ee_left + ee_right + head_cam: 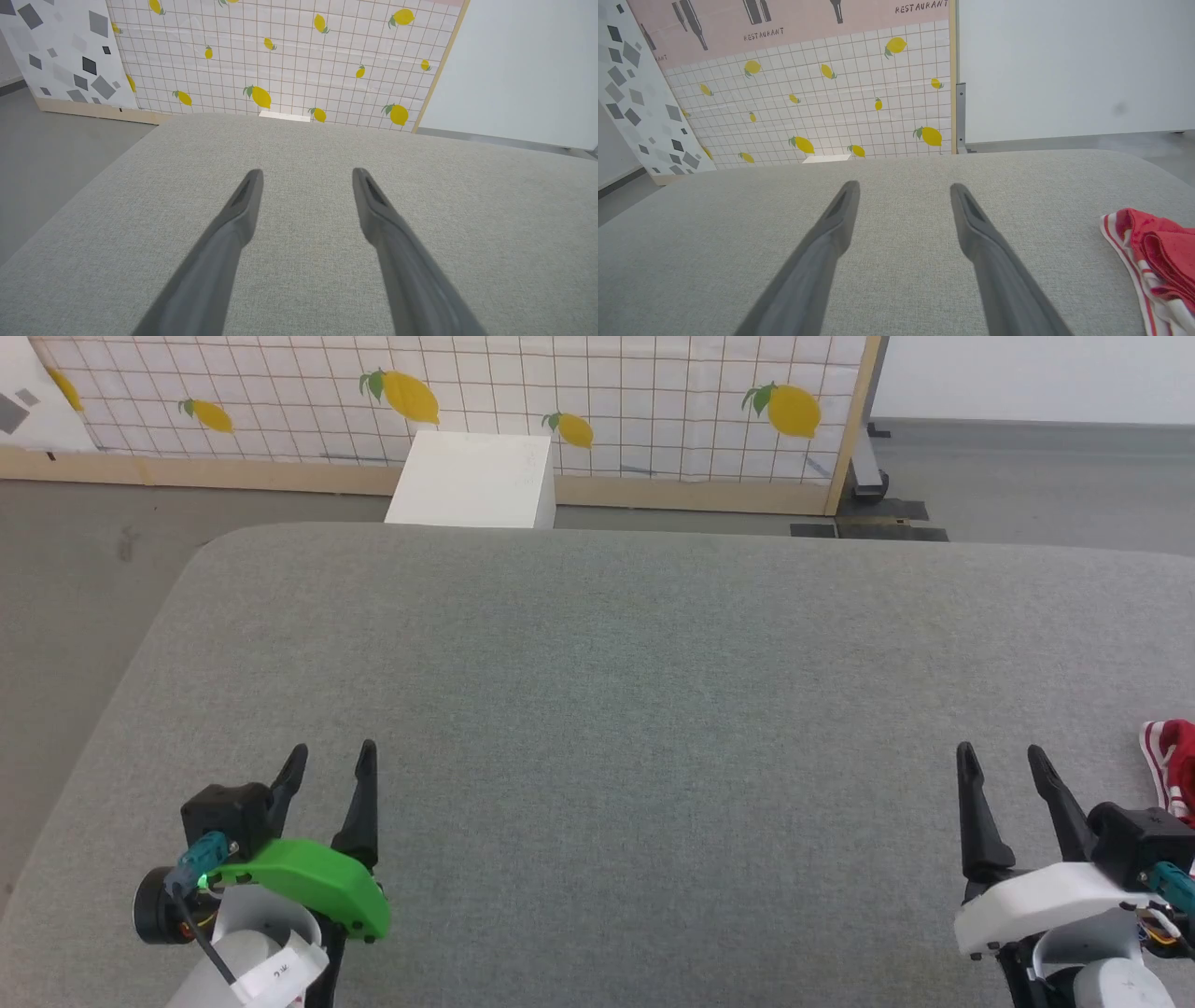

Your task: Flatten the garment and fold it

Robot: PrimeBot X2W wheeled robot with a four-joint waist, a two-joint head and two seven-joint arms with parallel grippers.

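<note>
The garment (1174, 767) lies bunched at the far right edge of the head view, red with red-white striped trim, mostly cut off by the frame. In the right wrist view the garment (1160, 254) sits crumpled to the right of my fingers. My right gripper (1001, 755) stands open just left of it, not touching, nothing between its fingers (838, 219). At the lower left my left gripper (333, 754) is open too, over bare cushion, and in its own wrist view the left gripper (307, 173) is empty.
A wide grey padded surface (616, 672) carries everything; its rounded left edge drops to grey floor. Beyond the far edge stand a white box (471, 481) and a lemon-print panel (485, 392) on a wooden frame.
</note>
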